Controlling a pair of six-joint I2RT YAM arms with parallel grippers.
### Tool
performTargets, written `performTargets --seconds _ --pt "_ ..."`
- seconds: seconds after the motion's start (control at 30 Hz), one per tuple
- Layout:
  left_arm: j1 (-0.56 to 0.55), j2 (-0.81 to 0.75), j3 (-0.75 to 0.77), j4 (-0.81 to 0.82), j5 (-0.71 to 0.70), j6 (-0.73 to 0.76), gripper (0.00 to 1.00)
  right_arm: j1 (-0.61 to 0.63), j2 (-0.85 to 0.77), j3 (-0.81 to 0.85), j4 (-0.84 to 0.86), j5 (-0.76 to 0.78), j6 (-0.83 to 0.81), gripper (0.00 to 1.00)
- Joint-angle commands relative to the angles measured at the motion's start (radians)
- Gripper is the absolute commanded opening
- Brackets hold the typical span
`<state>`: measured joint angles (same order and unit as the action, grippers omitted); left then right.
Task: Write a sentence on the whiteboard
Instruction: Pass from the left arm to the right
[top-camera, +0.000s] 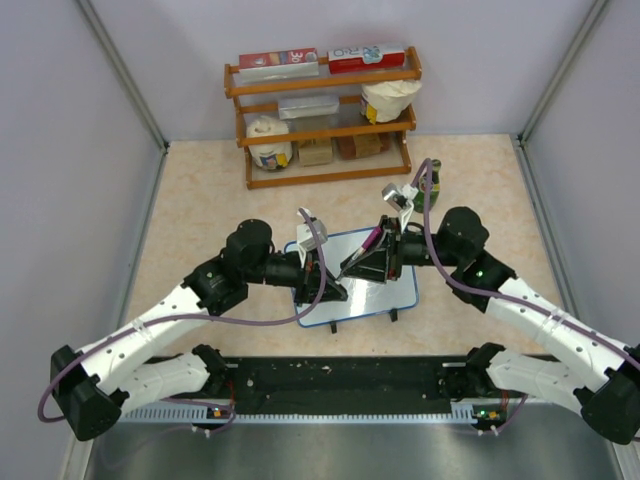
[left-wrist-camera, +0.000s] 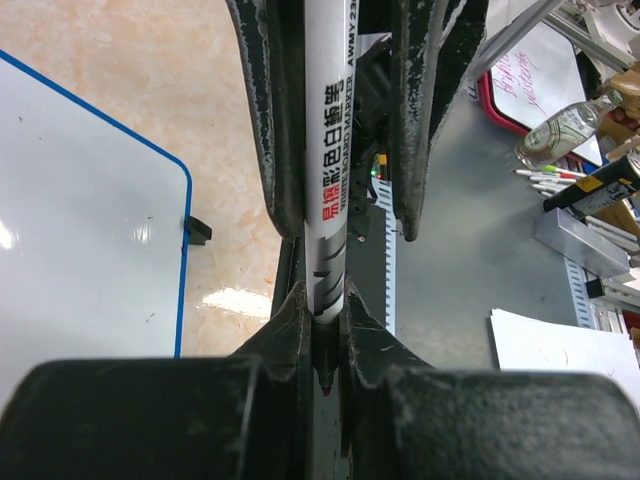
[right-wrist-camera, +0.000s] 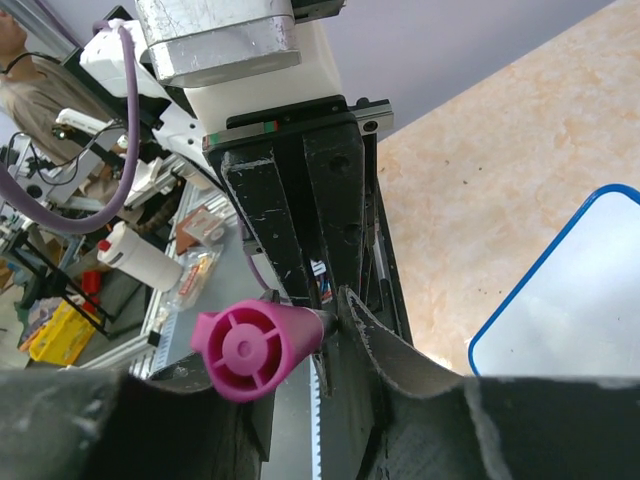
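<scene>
Risk 1: cap slipping out of the right claw (right-wrist-camera: 290, 345) on a pull. Cause: hold being taken near the narrow end of the tapered pink cap (right-wrist-camera: 245, 350), with little surface under the fingers.
Risk 2: marker (left-wrist-camera: 325, 150) twisting or sliding through the left claw (left-wrist-camera: 322, 300). Cause: grip at the marker's writing-tip end, so any off-axis tug levers it.
Risk 3: marker or cap dropping onto the whiteboard (top-camera: 400, 290). Cause: either slip above, with both claws hanging directly over it.
Left claw: pinched tight on the white marker barrel, fingers pressing both sides, lower centre of the left wrist view.
Right claw: narrow, closing on the pink cap, lower left of the right wrist view; cap against the curved finger.
Whiteboard: flat on the worktop (top-camera: 200, 200), centre of the top view, beneath both claws; blank where visible.
</scene>
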<state>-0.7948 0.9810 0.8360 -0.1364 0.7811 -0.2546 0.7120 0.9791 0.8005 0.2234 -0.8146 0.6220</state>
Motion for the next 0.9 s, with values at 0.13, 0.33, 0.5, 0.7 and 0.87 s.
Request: performTargets --seconds 0.13,0.33,0.5,0.7,0.87 --pt "0.0 0.013 0.046 0.031 0.014 0.025 0.0 -0.003 0.015 0.022 0.042 -0.049 -0.007 0.15" --pt "0.0 0.002 0.055 -0.012 -0.023 0.057 0.0 -0.003 0.004 0.022 0.004 -0.028 -0.036 0.0" --pt "0.003 -0.031 0.058 -0.06 -0.111 0.083 0.36 -0.003 -0.022 0.022 -0.051 0.028 -0.073 0.0" --pt "0.005 -0.102 0.003 -0.072 -0.319 0.041 0.76 -0.003 -0.068 0.006 -0.153 0.185 -0.12 0.0" --pt "0.064 -0.148 -0.047 -0.124 -0.508 -0.008 0.8 -0.003 -0.095 -0.004 -0.271 0.35 -0.153 0.0"
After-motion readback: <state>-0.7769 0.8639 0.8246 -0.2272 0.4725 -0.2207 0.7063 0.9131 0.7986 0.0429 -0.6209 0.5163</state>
